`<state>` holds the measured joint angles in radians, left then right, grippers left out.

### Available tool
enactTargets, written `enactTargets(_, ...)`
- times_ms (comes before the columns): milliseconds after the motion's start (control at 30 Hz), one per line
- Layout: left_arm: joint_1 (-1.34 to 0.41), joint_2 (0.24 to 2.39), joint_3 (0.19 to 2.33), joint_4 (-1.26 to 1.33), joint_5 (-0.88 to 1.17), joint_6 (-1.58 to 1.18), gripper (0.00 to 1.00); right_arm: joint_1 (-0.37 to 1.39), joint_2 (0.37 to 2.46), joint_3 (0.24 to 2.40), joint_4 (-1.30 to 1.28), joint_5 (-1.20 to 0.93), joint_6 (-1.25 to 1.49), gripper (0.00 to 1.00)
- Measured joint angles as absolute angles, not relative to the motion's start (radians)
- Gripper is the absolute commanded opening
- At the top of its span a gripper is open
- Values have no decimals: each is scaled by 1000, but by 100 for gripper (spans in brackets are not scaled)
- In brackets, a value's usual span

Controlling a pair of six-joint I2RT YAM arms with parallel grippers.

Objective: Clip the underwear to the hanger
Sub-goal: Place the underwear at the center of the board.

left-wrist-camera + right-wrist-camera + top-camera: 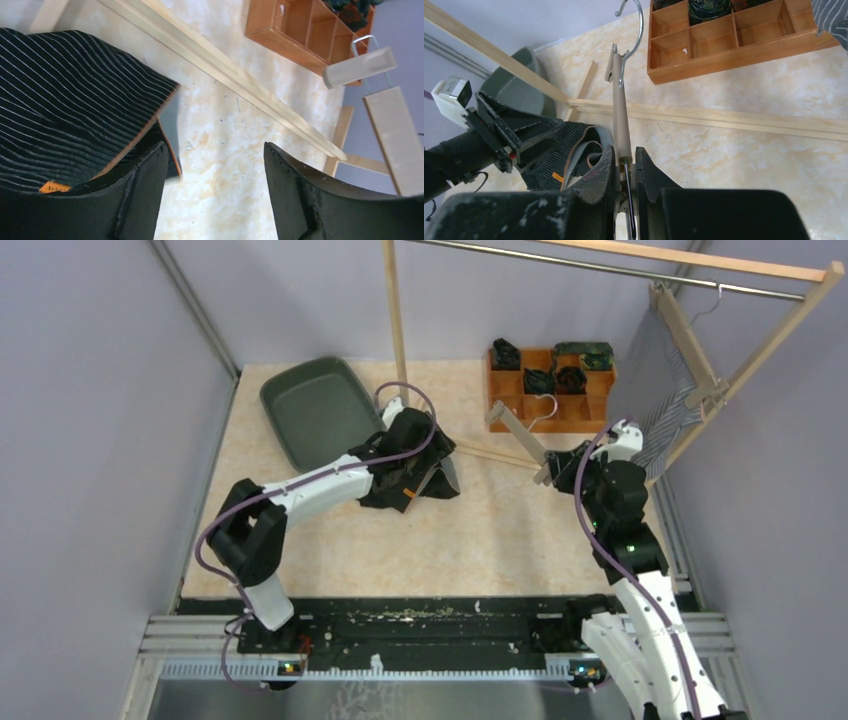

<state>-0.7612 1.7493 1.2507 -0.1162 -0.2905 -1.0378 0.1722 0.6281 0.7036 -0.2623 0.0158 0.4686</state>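
The underwear (432, 486) is a black, thin-striped, orange-trimmed heap lying on the table at mid-left. My left gripper (412, 462) hovers right over it. In the left wrist view that gripper (215, 165) is open with only bare table between its fingers, and the underwear (65, 110) lies against its left finger. The wooden hanger (520, 430) with a metal hook is held tilted above the table at mid-right. My right gripper (625, 152) is shut on the clip end of the hanger (621, 110), whose hook (636, 22) points away from me. The underwear (559, 155) shows just left of the right fingers.
A dark green tray (315, 410) lies at the back left. A wooden compartment box (550, 390) holding dark rolled garments stands at the back. The wooden rack's post (396, 320) and floor rail (225, 70) run behind the underwear. A striped cloth (660, 400) hangs at the right.
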Motion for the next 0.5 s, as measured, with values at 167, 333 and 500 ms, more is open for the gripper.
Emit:
enactTargets(167, -764, 1705, 1216, -95, -263, -995, 78, 168, 627, 704, -279, 27, 456, 0)
enactTargets(333, -764, 1531, 1110, -93, -234, -904, 78, 166, 627, 704, -281, 28, 447, 0)
enactTargets(500, -765, 1380, 939, -56, -183, -795, 74, 165, 624, 704, -287, 21, 440, 0)
